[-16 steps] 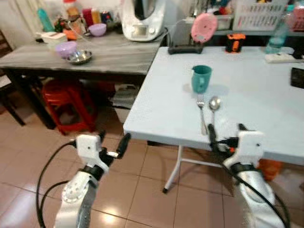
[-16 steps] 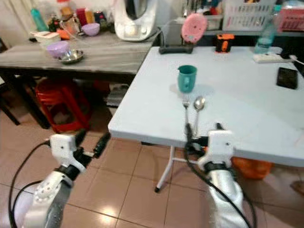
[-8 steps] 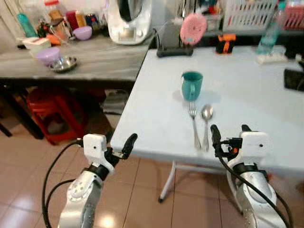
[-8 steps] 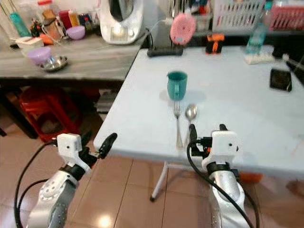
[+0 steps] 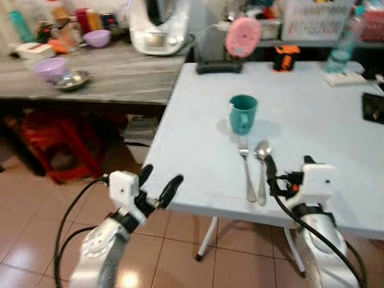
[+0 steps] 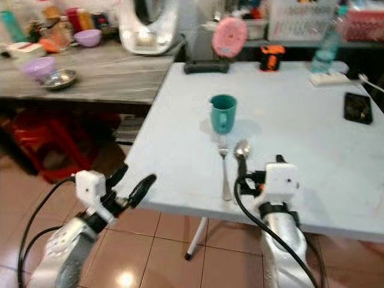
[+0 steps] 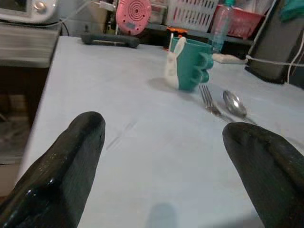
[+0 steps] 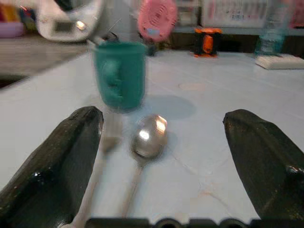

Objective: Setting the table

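1. A pale blue table [image 5: 198, 144] is standing in a kitchen, and everything below is placed relative to it.
2. A teal mug [image 5: 242, 113] is sitting upright on the table, a little in from the near edge, its handle turned toward the robot.
3. A fork [image 5: 246, 170] and a spoon [image 5: 261, 168] are lying side by side on the table just in front of the mug — the fork on the left, the spoon on the right, handles pointing toward the near edge and not touching each other.
4. The right gripper [image 5: 288, 173] is hovering at the table's near edge, right by the cutlery handles; its two black fingers [image 8: 57, 166] are spread wide, holding nothing, with the spoon bowl and mug showing between them.
5. The left gripper [image 5: 157, 183] is reaching over the table's near left corner; its fingers [image 7: 61, 166] are also spread wide and empty, aiming across the tabletop toward the mug.
6. On the table's far side are sitting a pink round fan [image 5: 242, 37], a small orange and black object [image 5: 285, 55] and a clear bottle [image 5: 342, 48]; a dark phone [image 5: 374, 108] is lying near the right edge.
7. To the left of the table, a grey wooden counter [image 5: 108, 78] is holding a white appliance [image 5: 155, 27], a purple bowl [image 5: 49, 67] and a metal dish [image 5: 72, 79] — a red stool [image 5: 54, 144] is standing beneath it.
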Available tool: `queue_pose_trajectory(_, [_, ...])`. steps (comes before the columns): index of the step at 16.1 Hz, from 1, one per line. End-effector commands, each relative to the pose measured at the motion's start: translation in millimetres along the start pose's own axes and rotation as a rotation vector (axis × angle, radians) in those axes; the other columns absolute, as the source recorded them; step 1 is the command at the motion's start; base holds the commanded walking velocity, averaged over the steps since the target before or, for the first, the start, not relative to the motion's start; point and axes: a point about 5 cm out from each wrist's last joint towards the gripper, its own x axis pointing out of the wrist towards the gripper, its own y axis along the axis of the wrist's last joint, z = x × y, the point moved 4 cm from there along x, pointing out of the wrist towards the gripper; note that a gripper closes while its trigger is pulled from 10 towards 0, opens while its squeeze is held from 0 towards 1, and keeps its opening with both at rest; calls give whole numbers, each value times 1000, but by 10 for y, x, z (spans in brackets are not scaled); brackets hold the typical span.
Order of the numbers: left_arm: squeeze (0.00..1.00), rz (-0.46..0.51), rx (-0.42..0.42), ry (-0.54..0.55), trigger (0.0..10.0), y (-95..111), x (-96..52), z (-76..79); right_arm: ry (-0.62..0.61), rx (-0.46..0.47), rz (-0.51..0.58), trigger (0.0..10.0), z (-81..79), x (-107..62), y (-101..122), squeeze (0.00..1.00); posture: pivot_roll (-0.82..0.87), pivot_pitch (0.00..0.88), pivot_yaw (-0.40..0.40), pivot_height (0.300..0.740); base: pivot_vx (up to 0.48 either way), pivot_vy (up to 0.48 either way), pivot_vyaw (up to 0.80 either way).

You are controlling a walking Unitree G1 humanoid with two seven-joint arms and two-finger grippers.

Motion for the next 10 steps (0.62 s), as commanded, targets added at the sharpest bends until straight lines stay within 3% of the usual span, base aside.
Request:
queue_pose_trajectory(1, [0,-5,6,-49,10000,31,-15,40,6,-11,0,10000,-26,57,30,0,-99,0,65,740,0,0,0])
queue_pose_trajectory(5, [0,-49,64,-121,10000,-6,-48,78,-7,-9,-39,10000,-51,198,15,0,-95,0,69,740,0,0,0])
queue_pose_trajectory(10, [0,-68,88,-164,10000,13,-74,98,-22,22,-193,10000,-84,368,-180,0,-88,0,79,740,0,0,0])
